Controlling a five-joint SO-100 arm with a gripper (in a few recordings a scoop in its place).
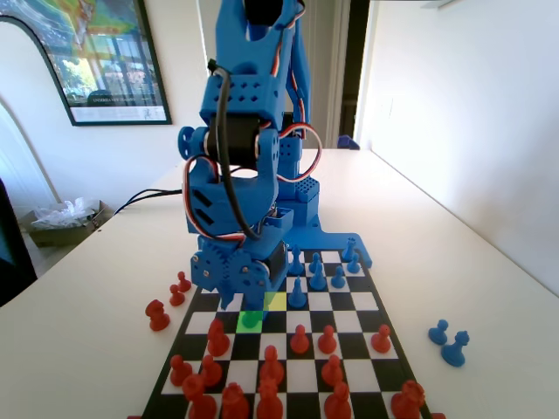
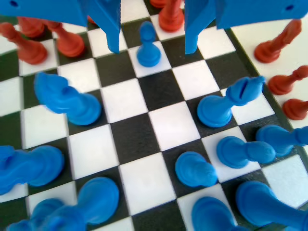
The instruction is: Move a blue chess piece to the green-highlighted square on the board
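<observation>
In the wrist view, my left jaw hangs to the left of the small blue plastic pawn with a ball head (image 2: pixel 147 45), my right jaw to its right; my two-finger claw (image 2: pixel 151 48) is partly open, gripping nothing. The pawn stands upright on a white square. In the fixed view, the bright lime-green square (image 1: pixel 251 320) on the black-and-white checkered board (image 1: pixel 362 371) lies beneath my claw. I judge the pawn delivered; only withdrawing remains.
</observation>
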